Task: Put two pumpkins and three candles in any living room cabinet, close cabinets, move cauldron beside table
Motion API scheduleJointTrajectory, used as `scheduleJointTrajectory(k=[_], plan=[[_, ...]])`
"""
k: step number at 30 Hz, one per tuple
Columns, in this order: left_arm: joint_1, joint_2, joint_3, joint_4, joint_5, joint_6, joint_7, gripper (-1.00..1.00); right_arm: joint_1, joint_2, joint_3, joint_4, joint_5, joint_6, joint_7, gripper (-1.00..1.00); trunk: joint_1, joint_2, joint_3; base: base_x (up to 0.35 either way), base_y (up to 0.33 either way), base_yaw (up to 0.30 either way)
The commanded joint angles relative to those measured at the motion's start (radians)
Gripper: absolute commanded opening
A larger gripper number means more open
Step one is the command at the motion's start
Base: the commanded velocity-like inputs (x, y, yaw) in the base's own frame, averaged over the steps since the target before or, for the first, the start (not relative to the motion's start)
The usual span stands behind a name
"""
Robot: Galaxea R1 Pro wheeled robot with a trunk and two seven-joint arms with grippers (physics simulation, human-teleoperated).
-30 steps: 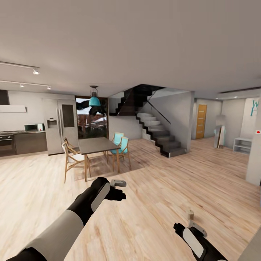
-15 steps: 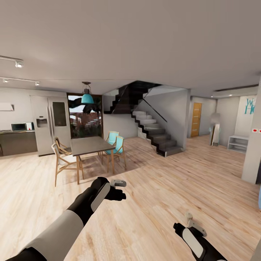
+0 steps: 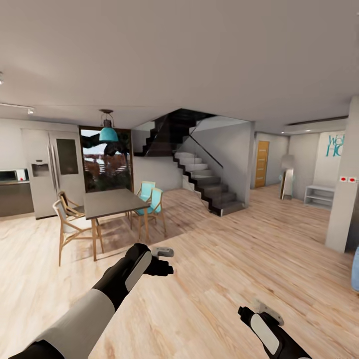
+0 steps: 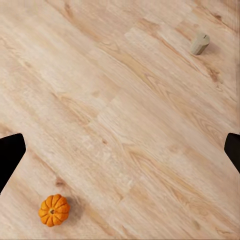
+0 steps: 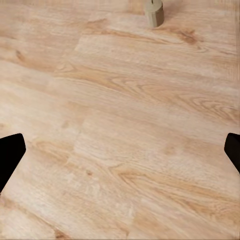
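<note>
Head view: I look across a wood floor point(image 3: 234, 259) toward a dark-topped dining table point(image 3: 110, 202) with chairs and a grey staircase point(image 3: 209, 184) beyond. My left gripper point(image 3: 162, 252) is held forward over bare boards; my right gripper point(image 3: 264, 308) sits low at the frame's lower edge. From here I cannot tell how either pair of fingers stands.

Left wrist view: both dark fingertips point(image 4: 11, 155) sit at opposite edges of the frame, spread wide, nothing between them. A pumpkin point(image 4: 54, 210) rests on the floor, stem up, beyond and off to the side of that near fingertip. A candle point(image 4: 199, 43) stands upright on the floor well away on the far fingertip's side.

Right wrist view: these fingers point(image 5: 11, 154) are also spread apart and empty. A candle point(image 5: 154, 12) stands roughly upright on the floor, ahead of the gap between them, somewhat toward the far finger; whether it is the same candle I cannot tell.

Coming move: I judge the left arm nearer the pumpkin, which lies outside its fingers, so that wrist must shift sideways and descend. The right arm lines up better on its candle.

Cabinet, cauldron: I am on the way.
</note>
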Motion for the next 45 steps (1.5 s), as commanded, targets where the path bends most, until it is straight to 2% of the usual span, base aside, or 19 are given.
scheduleJointTrajectory(k=[1, 16, 45], plan=[[0.000, 0.000, -0.002, -0.001, 0.011, 0.002, 0.010, 1.00, 0.000, -0.001, 0.008, -0.002, -0.004, 0.003, -0.008, 1.00, 0.001, 0.000, 0.000, 0.335, 0.000, -0.257], [-0.001, -0.003, -0.002, -0.001, 0.007, 0.002, 0.011, 1.00, 0.000, -0.005, 0.012, 0.020, 0.001, 0.002, -0.008, 1.00, 0.001, 0.000, -0.002, 0.281, -0.139, -0.246], [0.000, -0.003, -0.002, -0.001, 0.005, 0.001, 0.010, 1.00, 0.000, 0.004, 0.014, 0.022, 0.004, -0.026, -0.008, 1.00, 0.001, 0.000, -0.002, 0.232, -0.064, -0.006]])
